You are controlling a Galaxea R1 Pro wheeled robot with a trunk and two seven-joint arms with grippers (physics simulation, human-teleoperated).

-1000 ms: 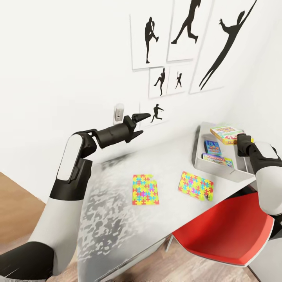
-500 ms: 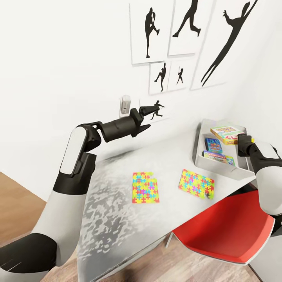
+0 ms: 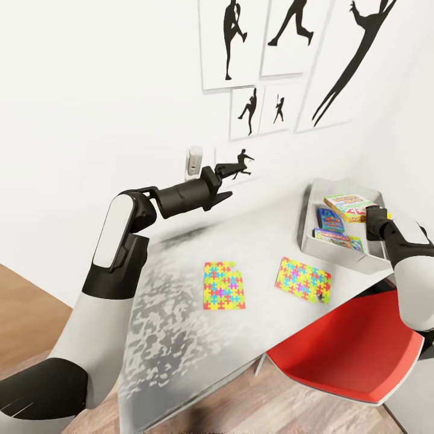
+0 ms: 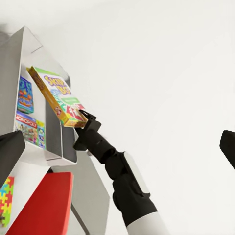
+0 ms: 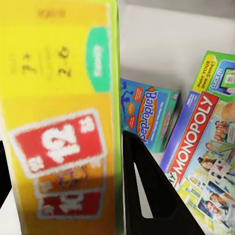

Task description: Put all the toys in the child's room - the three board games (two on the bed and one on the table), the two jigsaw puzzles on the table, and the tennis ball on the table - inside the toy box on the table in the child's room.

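Observation:
My right gripper [image 3: 369,214] is shut on the edge of the yellow-green Skip-Bo board game [image 3: 345,205], holding it tilted over the light-grey toy box [image 3: 337,254] at the table's right end. A small blue board game [image 3: 328,219] and a Monopoly board game [image 3: 336,237] lie inside the box. The right wrist view has the Skip-Bo box [image 5: 58,122] close up, with the blue game [image 5: 147,117] and Monopoly [image 5: 205,147] beyond. Two jigsaw puzzles [image 3: 223,286] [image 3: 302,279] lie flat on the table [image 3: 181,313]. My left gripper [image 3: 231,181] hovers open above the table near the wall. The tennis ball is out of view.
A red chair [image 3: 349,349] is tucked under the table's near right edge. Black baseball-player prints [image 3: 277,42] and a small white wall fitting [image 3: 194,160] are on the wall behind. Wood floor [image 3: 24,313] lies to the left.
The left arm rose and reached a little toward the wall, then held still. The view shifted slightly. The Skip-Bo box sits a touch lower over the toy box.

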